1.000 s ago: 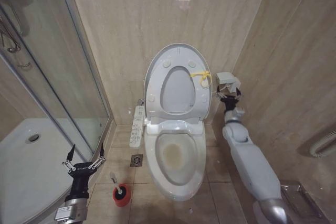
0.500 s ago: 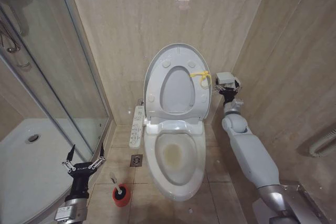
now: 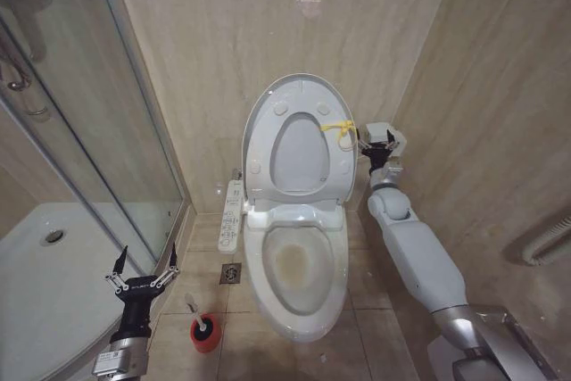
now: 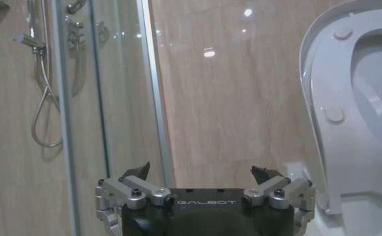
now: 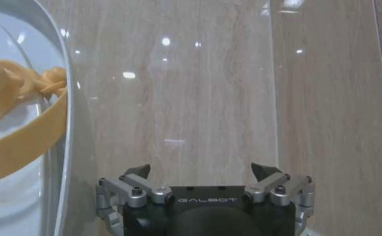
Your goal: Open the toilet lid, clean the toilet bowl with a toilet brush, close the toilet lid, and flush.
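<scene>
The toilet lid point(image 3: 299, 100) stands upright against the back wall, with a yellow tie point(image 3: 340, 128) at its right edge. Below it the toilet bowl point(image 3: 299, 267) lies uncovered, its bottom stained yellowish. My right gripper point(image 3: 374, 143) is raised just right of the lid's edge, near the tie, and is open and empty. In the right wrist view the gripper point(image 5: 201, 170) faces the wall, with the lid's rim point(image 5: 65, 98) and the tie point(image 5: 20, 118) beside it. The toilet brush point(image 3: 195, 310) sits in its red holder point(image 3: 203, 331) on the floor. My left gripper point(image 3: 143, 267) hangs open left of the brush.
A glass shower screen point(image 3: 98, 122) and white shower tray point(image 3: 53, 274) stand to the left. A white button panel point(image 3: 232, 216) is on the bowl's left side. A floor drain point(image 3: 231, 273) is in the tiles. The tiled side wall runs close along the right arm.
My right arm has swung left, bringing its gripper closer to the lid's right edge and the yellow tie. The left arm has not moved.
</scene>
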`<state>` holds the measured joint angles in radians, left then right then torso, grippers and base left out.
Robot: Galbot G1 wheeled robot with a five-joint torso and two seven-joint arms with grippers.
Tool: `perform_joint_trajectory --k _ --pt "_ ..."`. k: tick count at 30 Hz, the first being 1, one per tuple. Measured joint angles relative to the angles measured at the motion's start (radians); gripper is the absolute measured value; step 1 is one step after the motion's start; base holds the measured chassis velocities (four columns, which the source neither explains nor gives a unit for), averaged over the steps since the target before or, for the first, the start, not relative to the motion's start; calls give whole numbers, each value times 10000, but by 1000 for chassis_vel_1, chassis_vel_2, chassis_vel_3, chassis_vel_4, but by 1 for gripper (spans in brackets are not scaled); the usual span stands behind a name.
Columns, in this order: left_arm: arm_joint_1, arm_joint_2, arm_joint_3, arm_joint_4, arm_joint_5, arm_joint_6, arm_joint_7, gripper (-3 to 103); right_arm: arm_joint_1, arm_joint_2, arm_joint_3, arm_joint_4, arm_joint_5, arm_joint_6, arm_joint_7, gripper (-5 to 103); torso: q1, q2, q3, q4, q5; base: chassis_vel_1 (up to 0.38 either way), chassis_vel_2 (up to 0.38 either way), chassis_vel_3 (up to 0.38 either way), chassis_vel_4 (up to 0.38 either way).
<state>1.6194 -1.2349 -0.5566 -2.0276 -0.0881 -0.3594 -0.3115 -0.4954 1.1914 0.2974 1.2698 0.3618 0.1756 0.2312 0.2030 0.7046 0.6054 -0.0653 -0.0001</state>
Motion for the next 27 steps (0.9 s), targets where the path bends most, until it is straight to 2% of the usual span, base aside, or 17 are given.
perform_joint_trajectory --k 7,14,25,27 --pt "0 0 0 0 0 0 0 100 -296 -193 -222 447 307 -61 104 100 -1 1 -2 3 -2 0 0 0 0" --pt "1 0 0 0 0 0 0 100 -1428 -754 -250 1607 679 -86 121 100 -2 1 -2 5 0 0 0 0 0" --pt "4 0 2 -1 0 0 1 100 -3951 -1078 723 3452 797 -122 50 100 -1 -2 1 26 8 0 0 0 0" --pt "2 0 1 0 0 0 -1 100 -4624 -1122 1063 3969 843 -126 33 100 -1 -2 2 22 5 0 0 0 0"
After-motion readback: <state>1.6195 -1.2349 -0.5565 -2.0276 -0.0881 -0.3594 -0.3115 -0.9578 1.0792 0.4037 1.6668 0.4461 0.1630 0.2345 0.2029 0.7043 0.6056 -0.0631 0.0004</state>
